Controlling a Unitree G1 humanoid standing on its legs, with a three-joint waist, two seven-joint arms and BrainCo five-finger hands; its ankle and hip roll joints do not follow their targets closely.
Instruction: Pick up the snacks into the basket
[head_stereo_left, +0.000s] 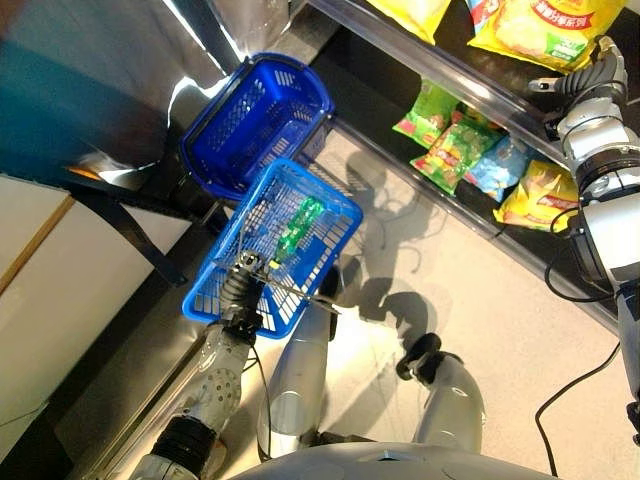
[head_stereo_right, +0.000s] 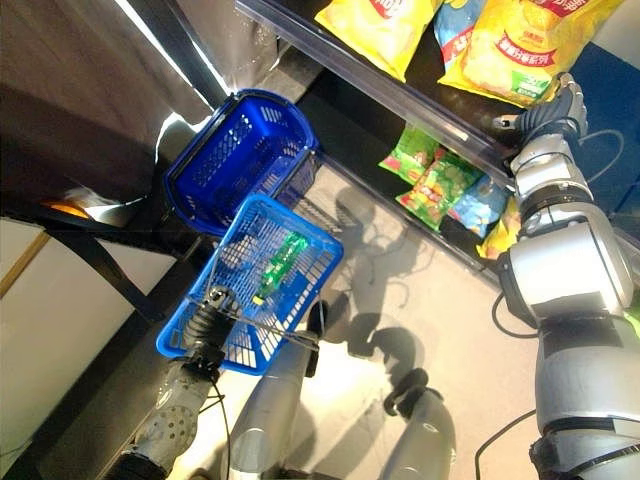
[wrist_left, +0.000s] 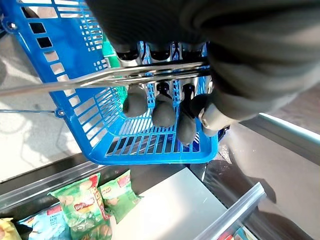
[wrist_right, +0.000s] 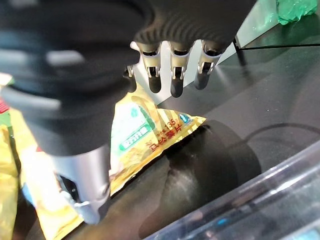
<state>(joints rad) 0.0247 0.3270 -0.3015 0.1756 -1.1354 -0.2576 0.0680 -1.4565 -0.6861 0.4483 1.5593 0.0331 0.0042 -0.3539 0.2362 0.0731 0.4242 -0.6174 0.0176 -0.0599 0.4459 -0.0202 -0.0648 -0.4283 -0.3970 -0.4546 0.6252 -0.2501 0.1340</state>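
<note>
Shelf (head_stereo_left: 480, 95) holds the snacks; basket (head_stereo_left: 215, 290) hangs from left hand (wrist_left: 165, 107), fingers curled round its handle, one green bottle (head_stereo_left: 300, 228) inside. Right hand (wrist_right: 172, 70) hovers over yellow bag (wrist_right: 145, 135), fingers open. Step: reaching. Next: lower, close on bag.

Glossy blue plastic basket (head_stereo_left: 275, 245) with thin metal handle (wrist_left: 100, 79); shiny crinkled foil snack bags (head_stereo_left: 445, 150).

Bright glare, hard shadows on floor (head_stereo_left: 420, 270)
</note>
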